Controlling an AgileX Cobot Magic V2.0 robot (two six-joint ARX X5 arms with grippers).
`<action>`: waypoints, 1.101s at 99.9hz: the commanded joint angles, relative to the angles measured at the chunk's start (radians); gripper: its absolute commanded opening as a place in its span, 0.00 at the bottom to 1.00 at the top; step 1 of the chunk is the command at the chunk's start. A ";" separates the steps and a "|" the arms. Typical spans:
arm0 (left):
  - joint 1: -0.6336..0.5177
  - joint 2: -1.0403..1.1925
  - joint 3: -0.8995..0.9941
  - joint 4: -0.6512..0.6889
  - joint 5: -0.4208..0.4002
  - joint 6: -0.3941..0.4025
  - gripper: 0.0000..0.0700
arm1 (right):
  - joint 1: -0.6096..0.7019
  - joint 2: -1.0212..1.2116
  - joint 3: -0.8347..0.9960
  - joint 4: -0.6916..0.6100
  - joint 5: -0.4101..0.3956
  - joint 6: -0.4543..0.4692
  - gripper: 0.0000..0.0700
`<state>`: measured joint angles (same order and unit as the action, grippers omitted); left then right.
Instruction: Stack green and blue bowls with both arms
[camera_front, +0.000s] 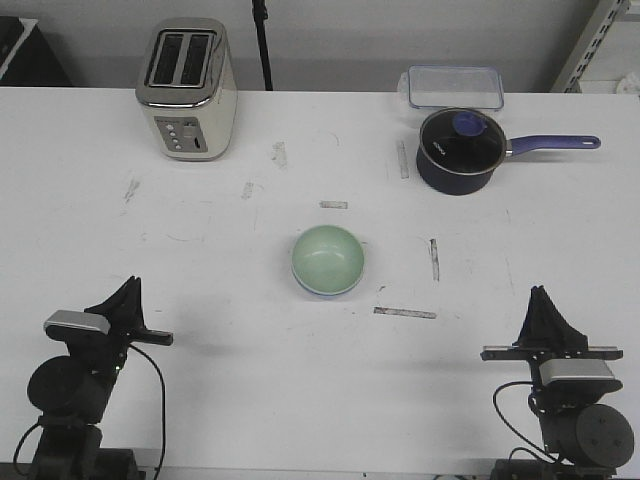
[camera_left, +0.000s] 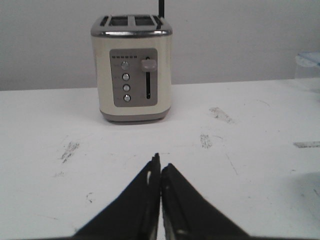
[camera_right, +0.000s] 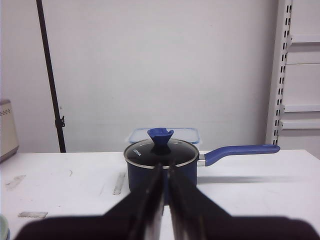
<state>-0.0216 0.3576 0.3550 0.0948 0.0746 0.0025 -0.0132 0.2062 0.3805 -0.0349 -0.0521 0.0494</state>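
Observation:
The pale green bowl (camera_front: 328, 258) sits upright in the middle of the table. A thin light blue rim (camera_front: 322, 293) shows under its near edge, so it appears to rest inside the blue bowl. A sliver of the green bowl (camera_right: 2, 226) shows at the edge of the right wrist view. My left gripper (camera_front: 130, 285) is near the front left corner, far from the bowls, shut with nothing in it (camera_left: 161, 164). My right gripper (camera_front: 541, 293) is near the front right, also shut and holding nothing (camera_right: 165, 169).
A cream toaster (camera_front: 187, 88) stands at the back left. A dark blue saucepan (camera_front: 458, 150) with a glass lid and long handle sits at the back right, with a clear plastic container (camera_front: 455, 87) behind it. Tape marks (camera_front: 405, 313) dot the table.

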 joint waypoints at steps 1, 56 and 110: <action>0.002 -0.021 0.006 0.012 -0.004 -0.008 0.00 | 0.001 -0.003 0.000 0.012 0.000 0.006 0.01; 0.002 -0.137 0.006 0.011 -0.004 -0.009 0.00 | 0.001 -0.003 0.000 0.012 0.000 0.006 0.01; 0.001 -0.277 -0.138 0.045 -0.072 -0.015 0.00 | 0.001 -0.003 0.000 0.012 0.000 0.006 0.01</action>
<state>-0.0216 0.1020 0.2279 0.1204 0.0120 -0.0025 -0.0132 0.2062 0.3805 -0.0345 -0.0521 0.0494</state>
